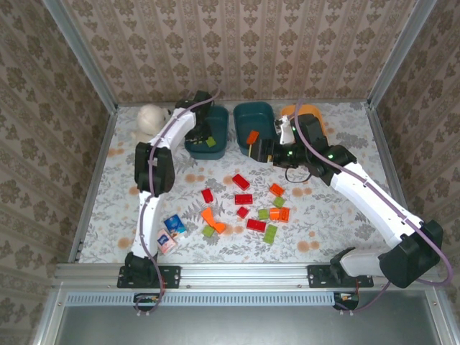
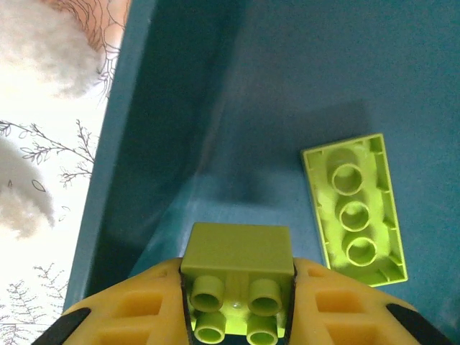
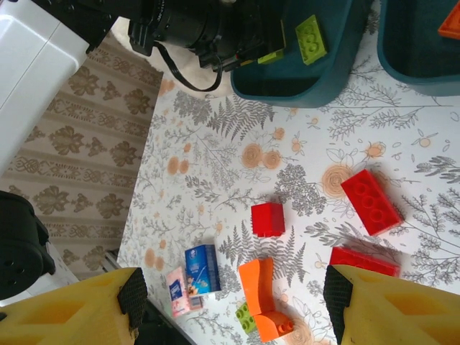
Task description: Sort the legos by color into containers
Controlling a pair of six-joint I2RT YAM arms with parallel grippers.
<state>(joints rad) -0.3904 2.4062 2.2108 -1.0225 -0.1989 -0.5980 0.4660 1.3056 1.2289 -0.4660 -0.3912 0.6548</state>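
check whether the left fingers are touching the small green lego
Touching. In the left wrist view both yellow fingers press against the sides of the small green lego, no gap.

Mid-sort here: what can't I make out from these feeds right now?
1. Contents of the orange tub: in the top view, the right arm lies across it.
2. Inside of the middle teal tub: in the right wrist view, it is cut off by the top and right edges, and its orange lego is clipped too.
3. Floor of the left teal tub: in the top view, the left arm covers much of it.
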